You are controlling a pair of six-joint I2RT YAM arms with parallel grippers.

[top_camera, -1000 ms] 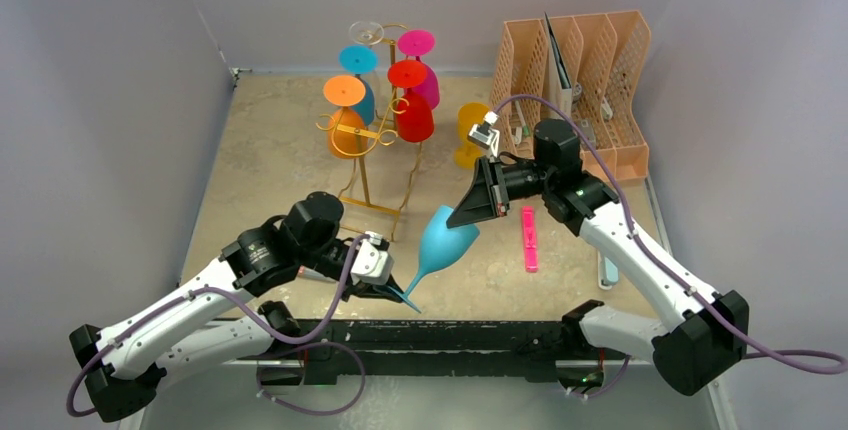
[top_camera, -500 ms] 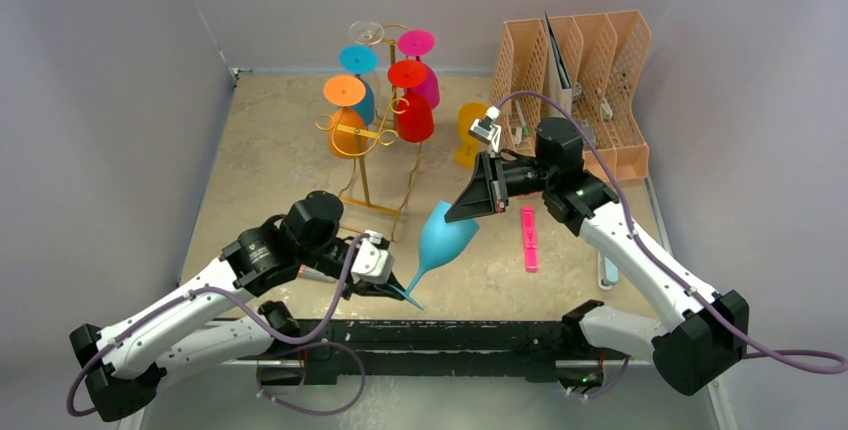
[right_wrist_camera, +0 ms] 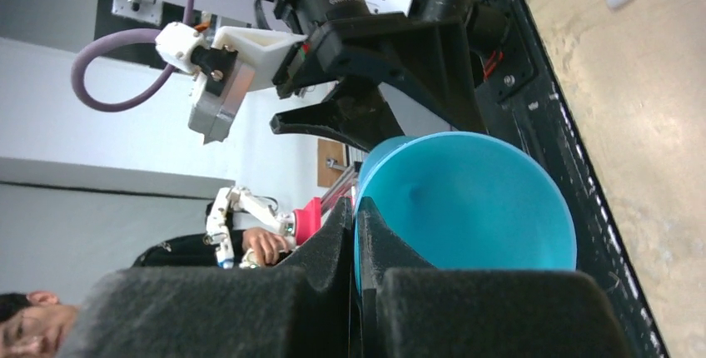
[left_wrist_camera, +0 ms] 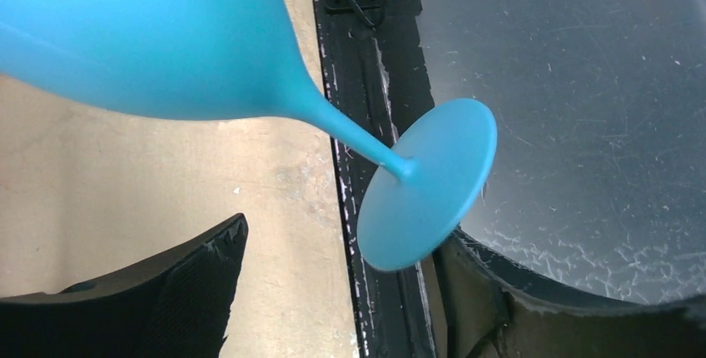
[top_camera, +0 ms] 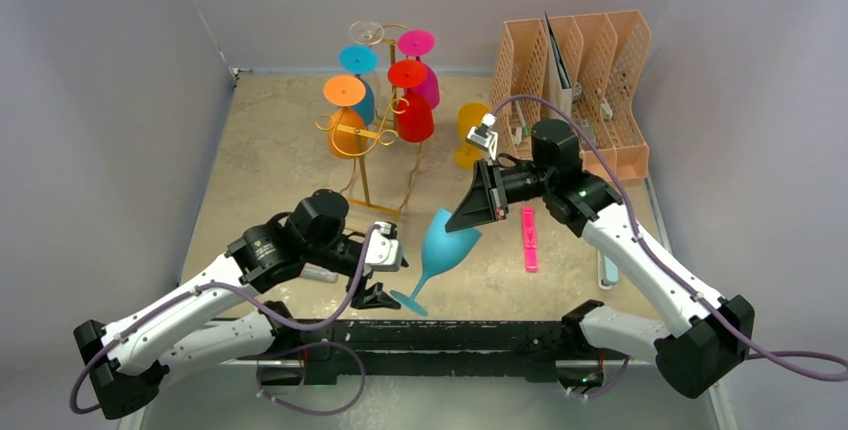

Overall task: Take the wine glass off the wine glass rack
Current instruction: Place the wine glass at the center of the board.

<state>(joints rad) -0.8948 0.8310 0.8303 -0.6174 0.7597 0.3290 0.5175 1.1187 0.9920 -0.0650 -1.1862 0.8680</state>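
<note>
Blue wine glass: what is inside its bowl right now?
The blue wine glass looks empty inside in the right wrist view; only one finger of the right gripper reaches in. The part behind that finger is hidden.

- A robotics lab test cell: two white-and-black jointed arms, left (top_camera: pixel 185 302) and right (top_camera: pixel 645 260), are bolted to a black metal rail (top_camera: pixel 470 335) at the near edge of a beige stone-patterned surface (top_camera: pixel 270 150).
- Plain pale grey panels (top_camera: pixel 110 100) wall it in.
- Purple cables (top_camera: pixel 600 155) loop off the arms.
- The props are mismatched: a gold wire wine glass rack (top_camera: pixel 363 172) and a peach perforated plastic file organiser (top_camera: pixel 615 70).
- In the right wrist view, a person (right_wrist_camera: pixel 25 329) is behind the rig, near another small white arm (right_wrist_camera: pixel 226 212).
</note>
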